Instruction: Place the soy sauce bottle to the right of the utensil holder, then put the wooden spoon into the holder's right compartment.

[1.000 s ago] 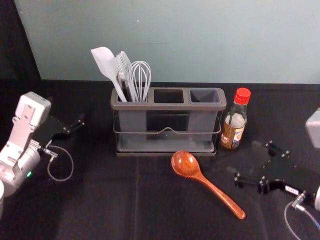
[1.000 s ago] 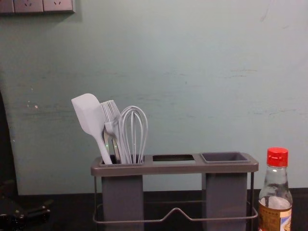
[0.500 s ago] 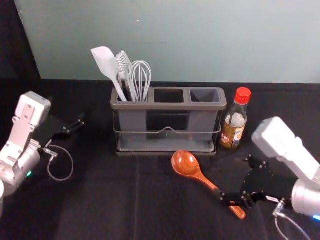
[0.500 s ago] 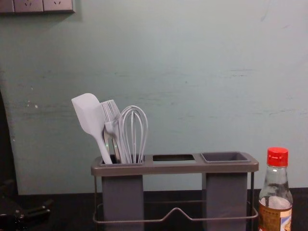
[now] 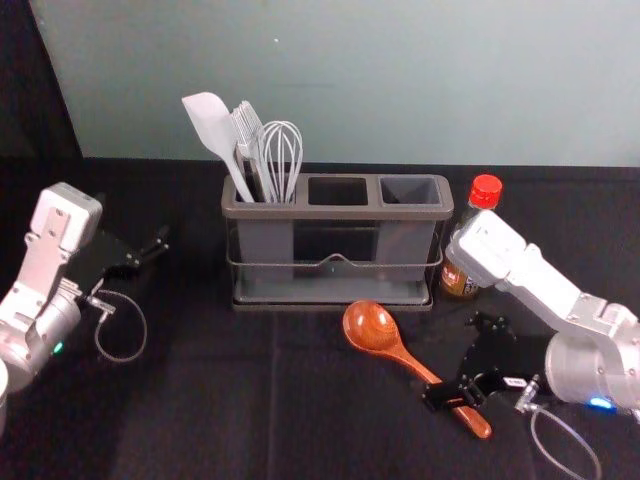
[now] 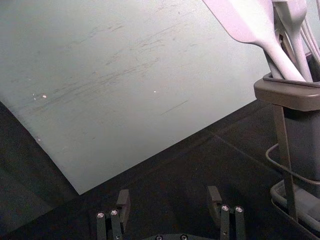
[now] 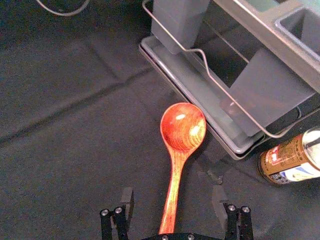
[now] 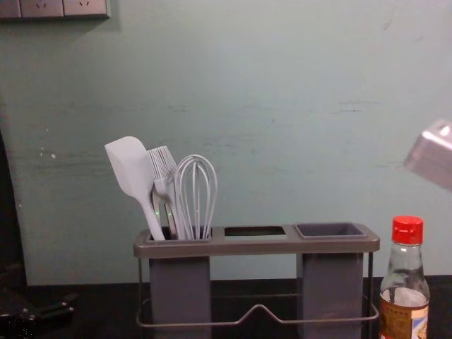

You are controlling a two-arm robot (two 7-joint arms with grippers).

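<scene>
Wooden spoon (image 5: 370,325) lay flat on the dark cloth (image 5: 210,410) in front of the utensil holder (image 5: 335,212), its bowl toward the rack and its handle slanting away toward your right arm (image 5: 590,360). The right gripper (image 7: 173,194) was over that handle, fingers parted, one to either side of it in its wrist view; it gripped nothing. Whether the tips were low enough to catch the wood, you could not tell.

Just beside the holder's right end stood the soy sauce bottle (image 8: 404,311), upright with its red cap on, partly behind your right arm in the head view. That part of the job looked done, so the step in hand was picking up the spoon.

Your next move called for settling the fingers astride the handle, closing squarely, and lifting. After that you would need to turn the spoon upright and carry it over the right compartment (image 5: 410,192), with care not to knock the bottle so near it. The left compartment held a spatula (image 5: 212,125), a fork (image 8: 164,169) and a whisk (image 5: 281,155).

Your left gripper (image 6: 169,196) was parked off the holder's left side, fingers apart and holding nothing.
</scene>
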